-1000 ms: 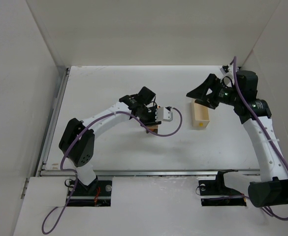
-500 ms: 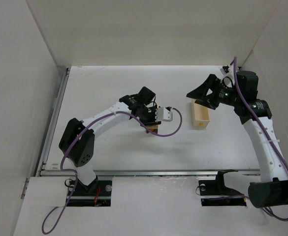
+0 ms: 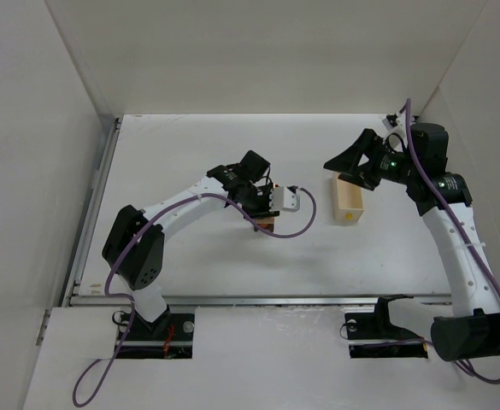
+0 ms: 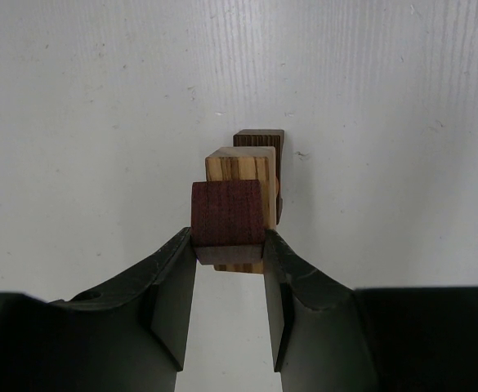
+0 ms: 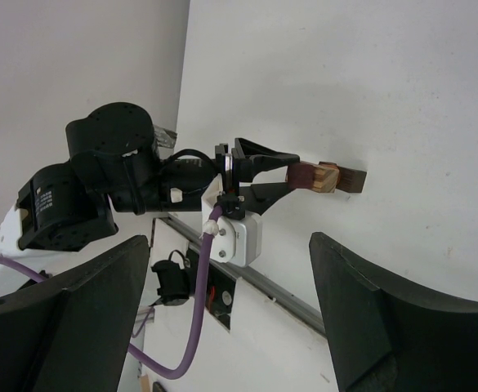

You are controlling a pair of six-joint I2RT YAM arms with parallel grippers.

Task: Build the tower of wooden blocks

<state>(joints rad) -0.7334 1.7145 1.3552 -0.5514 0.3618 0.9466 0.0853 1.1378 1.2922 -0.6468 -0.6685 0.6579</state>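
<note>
The wood block tower (image 4: 240, 163) is a stack of three blocks on the white table: dark brown at the bottom, striped tan in the middle, and a reddish-brown block (image 4: 227, 214) on top. My left gripper (image 4: 229, 241) is shut on the reddish-brown block, with both fingers pressed against its sides. In the top view the left gripper (image 3: 261, 213) hides most of the tower (image 3: 265, 225). My right gripper (image 3: 345, 162) is open and empty above the far end of the cream box. In the right wrist view the tower (image 5: 327, 178) shows beyond my wide-open right gripper (image 5: 230, 310).
A pale cream open-topped box (image 3: 349, 203) stands on the table right of the tower, under the right gripper. The left wrist's white camera housing (image 3: 289, 199) and purple cable (image 3: 297, 229) hang beside the tower. White walls enclose the table on three sides.
</note>
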